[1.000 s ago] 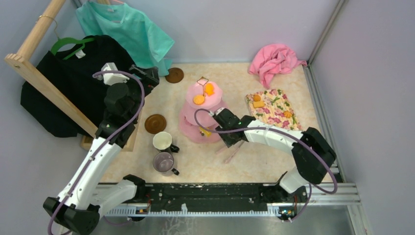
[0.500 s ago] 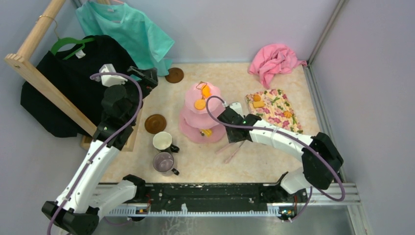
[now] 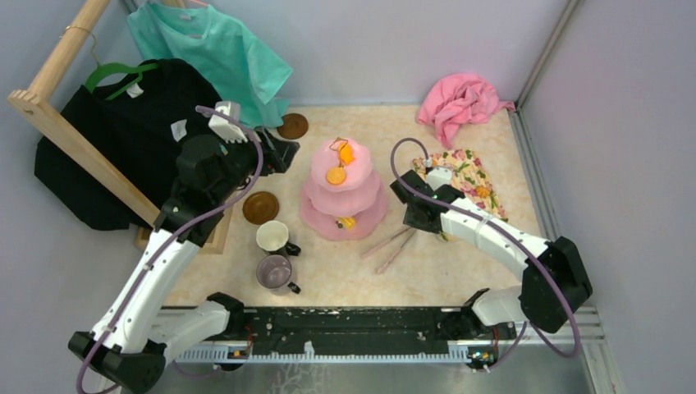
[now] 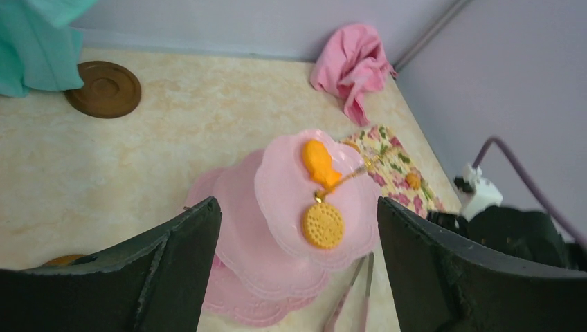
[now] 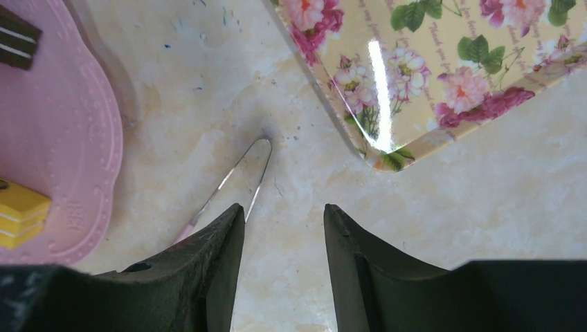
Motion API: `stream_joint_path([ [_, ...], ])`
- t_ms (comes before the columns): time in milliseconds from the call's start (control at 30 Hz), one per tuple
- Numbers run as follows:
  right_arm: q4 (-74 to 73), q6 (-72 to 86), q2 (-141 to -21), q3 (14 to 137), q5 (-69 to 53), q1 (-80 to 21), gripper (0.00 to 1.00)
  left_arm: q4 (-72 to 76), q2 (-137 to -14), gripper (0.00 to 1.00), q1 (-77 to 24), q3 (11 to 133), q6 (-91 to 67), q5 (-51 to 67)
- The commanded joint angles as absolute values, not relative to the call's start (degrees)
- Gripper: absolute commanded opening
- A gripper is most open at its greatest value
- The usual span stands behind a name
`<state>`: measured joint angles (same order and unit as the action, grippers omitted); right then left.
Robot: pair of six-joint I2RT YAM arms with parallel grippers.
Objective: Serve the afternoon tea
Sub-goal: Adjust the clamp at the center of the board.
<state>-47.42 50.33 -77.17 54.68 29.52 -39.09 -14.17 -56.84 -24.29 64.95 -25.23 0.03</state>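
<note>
The pink three-tier cake stand point(image 3: 342, 193) stands mid-table, with an orange fish snack point(image 4: 320, 162) and a round orange biscuit point(image 4: 322, 225) on its top tier. A yellow snack point(image 5: 17, 211) and a brown one point(image 5: 15, 38) lie on the bottom tier point(image 5: 62, 138). My left gripper point(image 3: 279, 153) hovers open at the stand's left point(image 4: 296, 206), level with its top and holding nothing. My right gripper point(image 3: 409, 207) is open and empty point(image 5: 284, 207) over bare table between the stand and the floral mat. A white mug point(image 3: 272, 235), a grey-purple mug point(image 3: 275, 271) and two brown saucers point(image 3: 261, 207) point(image 3: 292, 125) sit to the left.
Metal tongs point(image 3: 390, 246) lie on the table just left of my right fingers point(image 5: 235, 176). The floral mat point(image 3: 468, 182) carries more small snacks. A pink cloth point(image 3: 460, 103) lies at the back right. A wooden clothes rack point(image 3: 78, 148) with shirts stands at the left.
My right gripper has drawn back from the stand's lower tier, rightward toward the mat. My left gripper has swung right, closer to the stand's top.
</note>
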Motion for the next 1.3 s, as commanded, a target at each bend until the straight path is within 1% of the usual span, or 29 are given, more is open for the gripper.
stream_joint_path([
  [0, -45.11, 53.24, -74.17, 56.31, 30.9, -37.75, 0.46, -21.18, -51.55, 0.87, -26.07, 64.59, -18.04, 7.92],
  [167, -44.73, 52.52, -76.11, 59.24, 30.62, -36.93, 0.46, -27.97, -46.77, 0.84, -27.41, 65.64, -14.7, 10.52],
  [333, -45.36, 52.38, -77.34, 61.82, 32.14, -36.03, 0.46, -32.99, -44.22, 0.75, -27.77, 65.34, -14.24, 17.62],
  [467, -45.44, 51.7, -77.86, 63.94, 32.44, -33.66, 0.46, -32.21, -43.93, 0.74, -28.38, 62.77, -14.35, 20.79],
  [567, -45.08, 50.53, -78.56, 65.9, 32.24, -31.03, 0.46, -28.91, -46.56, 0.75, -29.75, 62.98, -13.28, 21.47],
  [700, -44.7, 49.04, -79.41, 68.58, 31.72, -27.78, 0.46, -23.72, -53.1, 0.77, -36.03, 65.57, -12.29, 17.51],
  [833, -45.19, 48.17, -80.08, 71.1, 31.32, -25.05, 0.45, -20.68, -61.57, 0.79, -50.6, 69.82, -10.29, 7.71],
  [900, -45.63, 48.07, -79.96, 71.93, 31.1, -23.71, 0.46, -20.61, -64.37, 0.8, -54.86, 70.75, -10.36, 4.82],
  [1033, -45.47, 48.74, -78.21, 71.34, 30.37, -20.37, 0.46, -17.59, -65.56, 0.8, -59.69, 66.41, -12.69, 2.66],
  [1133, -43.27, 49.21, -76.18, 69.36, 27.59, -16.96, 0.45, -14.28, -67.14, 0.79, -64.19, 62.21, -14.41, 0.9],
  [1267, -40.48, 49.48, -75.14, 68.06, 25.55, -14.4, 0.45, -11.41, -72.52, 0.78, -71.06, 59.32, -14.67, -6.46],
])
